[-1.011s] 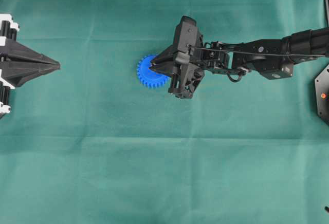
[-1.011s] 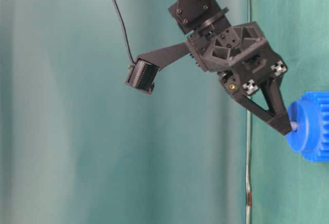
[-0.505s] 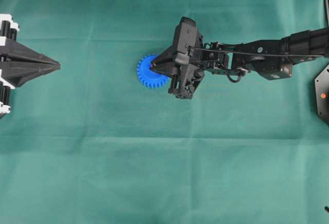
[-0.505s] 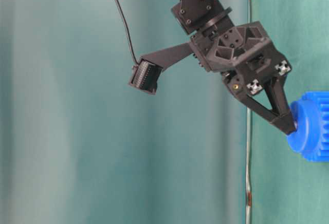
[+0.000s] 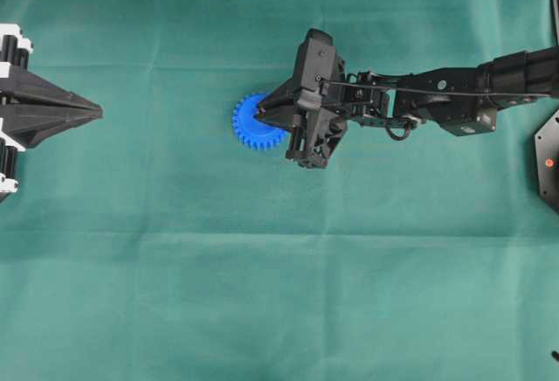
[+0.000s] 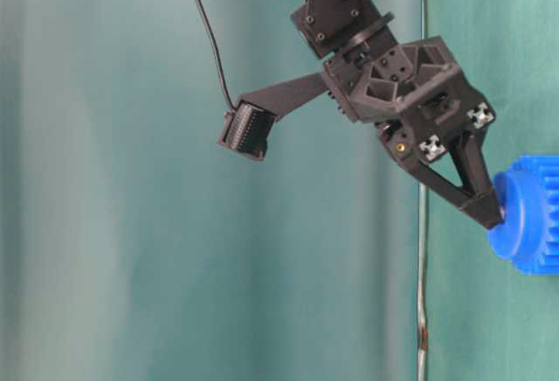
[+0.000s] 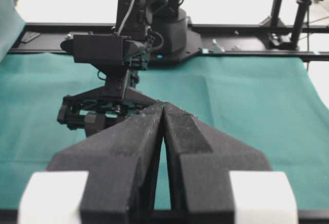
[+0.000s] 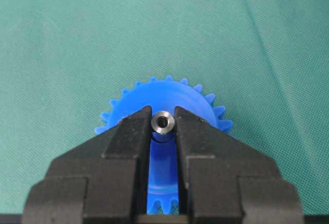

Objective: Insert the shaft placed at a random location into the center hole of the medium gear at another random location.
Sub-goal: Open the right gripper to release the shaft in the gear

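Resting at nine o'clock, the left gripper has its fingers pressed together, idle. Toward centre, the bright blue toothed plastic medium gear lies flat on green cloth. At its three o'clock the right gripper pinches the small silvery metal shaft at the hub; the center hole is hidden. Keeping the shaft square and pressing gently seems wise. Green curtain backs the scene.

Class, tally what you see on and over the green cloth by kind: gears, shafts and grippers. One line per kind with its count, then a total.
Blue gear: 1
Silvery shaft: 1, held upright over the gear's hub
Black grippers: 2, the right gripper shut on the shaft and the left gripper shut, holding nothing
Total: 4
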### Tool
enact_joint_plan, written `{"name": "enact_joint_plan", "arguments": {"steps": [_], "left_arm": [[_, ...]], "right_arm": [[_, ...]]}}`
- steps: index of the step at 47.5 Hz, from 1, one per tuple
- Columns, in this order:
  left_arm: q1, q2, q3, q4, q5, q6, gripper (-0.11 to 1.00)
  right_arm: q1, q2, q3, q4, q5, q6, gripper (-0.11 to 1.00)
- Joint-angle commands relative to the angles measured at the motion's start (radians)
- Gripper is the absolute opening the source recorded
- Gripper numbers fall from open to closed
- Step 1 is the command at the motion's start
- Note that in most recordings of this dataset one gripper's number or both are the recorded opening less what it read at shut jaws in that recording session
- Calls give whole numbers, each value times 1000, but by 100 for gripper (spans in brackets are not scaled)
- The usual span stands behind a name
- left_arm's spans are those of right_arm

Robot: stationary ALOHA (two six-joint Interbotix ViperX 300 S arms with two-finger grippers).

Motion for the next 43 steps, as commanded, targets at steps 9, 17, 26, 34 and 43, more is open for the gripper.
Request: {"name": "enact_joint_plan", "arguments": {"steps": [9,17,26,34,43], "left_arm": [[0,8,-20,2,-5,-2,0],[0,8,-20,3,-5,-2,0],[0,8,-20,3,-2,-2,0],[0,6,-20,3,3,-2,0],[0,3,-20,3,3,-2,0]], "right_arm": [[-2,-15,-18,3,0,6,40],[0,-15,-18,3,-2,6,69],[2,-15,-20,3,-3,8,68],[3,-37,-18,3,5,9,68],[3,-106,-8,3,38,11,68]]}}
